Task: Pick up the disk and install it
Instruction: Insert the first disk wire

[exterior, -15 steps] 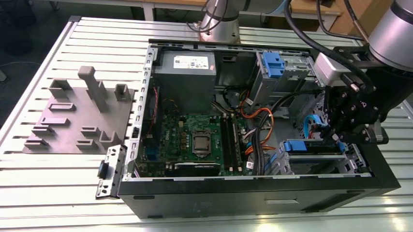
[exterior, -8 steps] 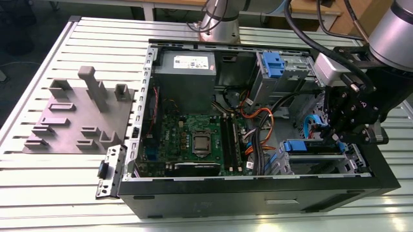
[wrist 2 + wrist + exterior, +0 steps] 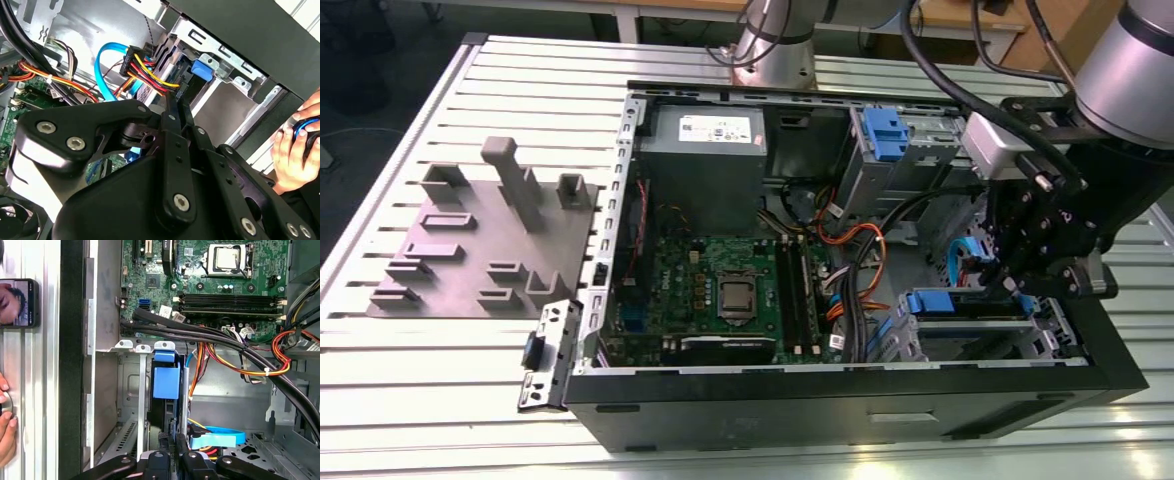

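Observation:
The disk [image 3: 166, 382] stands edge-on in the lower drive bay of the open computer case [image 3: 854, 400], its blue carrier end facing the motherboard. In the exterior view the blue carrier [image 3: 945, 301] sits in the bay at the case's right. My gripper [image 3: 171, 440] is at the disk's rear edge, its black fingers [image 3: 161, 442] closed on a thin cable connector. From outside, the gripper [image 3: 1027, 285] hangs inside the case at the right end of the bay. The second wrist view has the gripper [image 3: 172, 102] narrowing toward the bay beside a bundle of power wires.
A grey power supply box [image 3: 704, 150] and a fixed blue caddy [image 3: 885, 135] sit at the back of the case. Black, orange and blue cables [image 3: 240, 357] run near the bay. A grey fixture plate [image 3: 480, 240] lies at the exterior view's left. A person's hand [image 3: 292, 150] rests outside the case.

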Motion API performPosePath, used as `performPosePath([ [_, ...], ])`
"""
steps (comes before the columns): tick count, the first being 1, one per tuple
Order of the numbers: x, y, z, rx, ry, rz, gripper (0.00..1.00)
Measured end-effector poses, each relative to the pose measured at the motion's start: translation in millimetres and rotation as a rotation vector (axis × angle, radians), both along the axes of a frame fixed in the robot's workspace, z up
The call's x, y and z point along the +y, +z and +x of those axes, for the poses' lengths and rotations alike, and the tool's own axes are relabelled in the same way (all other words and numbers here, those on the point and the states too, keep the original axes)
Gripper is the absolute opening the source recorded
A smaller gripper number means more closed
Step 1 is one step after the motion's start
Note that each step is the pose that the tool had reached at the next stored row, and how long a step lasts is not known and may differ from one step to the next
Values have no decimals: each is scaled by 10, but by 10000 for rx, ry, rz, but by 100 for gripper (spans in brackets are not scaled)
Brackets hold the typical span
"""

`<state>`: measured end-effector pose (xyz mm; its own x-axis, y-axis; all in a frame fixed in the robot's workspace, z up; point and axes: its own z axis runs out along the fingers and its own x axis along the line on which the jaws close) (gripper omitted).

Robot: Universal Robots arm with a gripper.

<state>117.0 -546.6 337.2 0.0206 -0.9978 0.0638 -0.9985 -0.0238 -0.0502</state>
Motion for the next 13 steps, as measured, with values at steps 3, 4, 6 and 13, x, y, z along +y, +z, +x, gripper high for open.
performPosePath([
  [3,0,-8,0,-29,2,6,16],
  [4,-1,-10,-2,-37,0,9,16],
  [6,-4,-13,-6,-53,-1,10,16],
  [13,-11,-29,-16,-101,4,38,16],
])
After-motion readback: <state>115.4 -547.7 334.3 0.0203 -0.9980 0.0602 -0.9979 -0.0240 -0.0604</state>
